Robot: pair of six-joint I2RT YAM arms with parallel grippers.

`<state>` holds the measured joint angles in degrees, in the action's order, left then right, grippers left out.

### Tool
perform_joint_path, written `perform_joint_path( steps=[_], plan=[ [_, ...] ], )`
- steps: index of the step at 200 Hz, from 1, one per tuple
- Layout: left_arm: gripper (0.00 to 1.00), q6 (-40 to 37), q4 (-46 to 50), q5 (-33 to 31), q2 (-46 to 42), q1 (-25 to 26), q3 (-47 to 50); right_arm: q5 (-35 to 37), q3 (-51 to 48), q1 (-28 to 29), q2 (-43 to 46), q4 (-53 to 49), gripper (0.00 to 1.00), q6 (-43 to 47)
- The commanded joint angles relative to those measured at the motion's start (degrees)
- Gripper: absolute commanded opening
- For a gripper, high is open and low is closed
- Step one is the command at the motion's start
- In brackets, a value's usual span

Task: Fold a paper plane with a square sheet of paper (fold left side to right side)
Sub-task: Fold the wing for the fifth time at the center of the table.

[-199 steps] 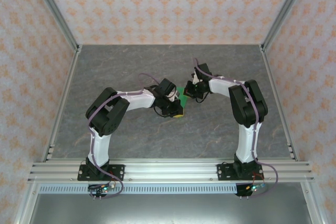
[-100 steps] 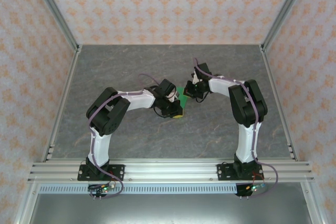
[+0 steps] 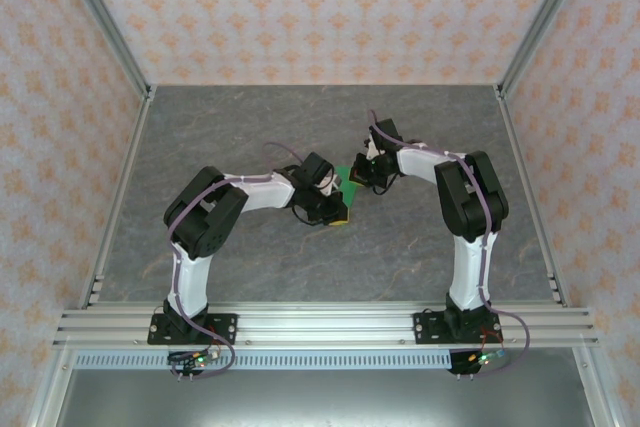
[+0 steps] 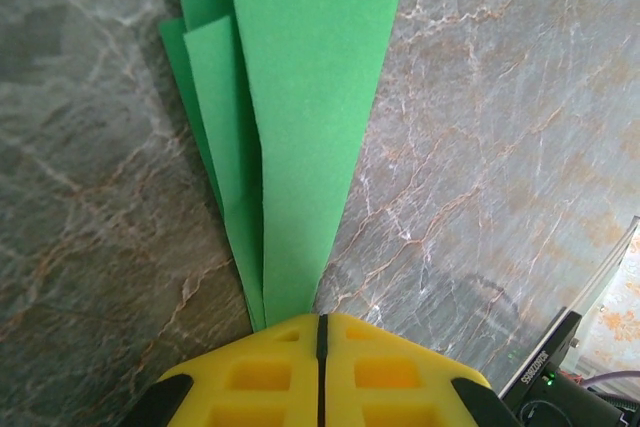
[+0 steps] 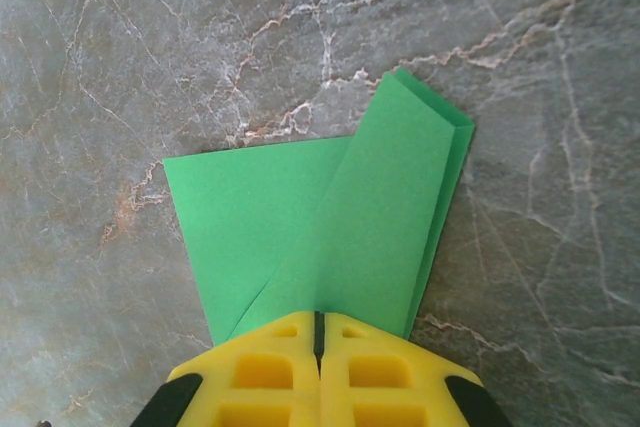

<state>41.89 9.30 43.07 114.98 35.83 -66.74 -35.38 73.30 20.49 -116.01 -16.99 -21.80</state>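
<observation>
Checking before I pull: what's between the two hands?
The folded green paper, pressed down by left hand and right hand at opposite ends; seen in the top view.

— What is the counter like?
— Grey, stone-patterned, with pale and rusty veins. Metal rails run along its left, right and near edges.
— What lies on it?
— A folded green paper, near the centre, about midway between the left and right edges. Its layers fan apart, and one flat flap rests against the surface.
</observation>
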Motion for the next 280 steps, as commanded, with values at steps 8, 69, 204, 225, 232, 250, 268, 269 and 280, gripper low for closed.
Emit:
perform_joint_path(
  steps=[8, 69, 204, 225, 232, 250, 268, 269, 280],
  plan=[
    [0.08, -1.0, 5.1, -0.6, 0.2, 0.0, 4.6, 5.9, -0.5, -0.2, -4.5, -4.7, 0.03, 0.8],
    [0.08, -2.4, 5.4, 1.8, -2.8, 0.7, 7.9, 6.2, 0.1, -0.2, -5.0, -5.5, 0.03, 0.8],
    [0.07, -5.6, 10.6, 5.7, -8.1, -3.9, -3.2, 5.9, 0.6, -0.2, -5.1, -6.0, 0.03, 1.2],
    [0.07, -5.8, 10.4, 6.4, -5.9, -3.8, -6.0, 5.9, 0.6, -0.2, -5.1, -6.0, 0.03, 1.2],
    [0.07, -5.8, 10.3, 6.4, -3.5, -3.8, -6.7, 5.8, 0.6, -0.2, -5.1, -6.0, 0.03, 1.2],
    [0.07, -5.4, 9.4, 6.8, -0.9, -3.1, -8.3, 5.8, 0.7, -0.2, -5.1, -6.1, 0.03, 1.2],
    [0.07, -5.7, 9.5, 6.9, 1.3, -2.1, -10.2, 5.7, 0.7, -0.2, -5.1, -6.1, 0.03, 1.3],
    [0.07, -5.7, 9.5, 6.9, 1.4, -2.1, -10.3, 5.7, 0.7, -0.2, -5.2, -6.1, 0.03, 1.3],
    [0.07, -5.9, 9.9, 6.7, 2.7, -1.8, -11.2, 5.6, 0.7, -0.3, -5.1, -6.2, 0.03, 1.3]
  ],
)
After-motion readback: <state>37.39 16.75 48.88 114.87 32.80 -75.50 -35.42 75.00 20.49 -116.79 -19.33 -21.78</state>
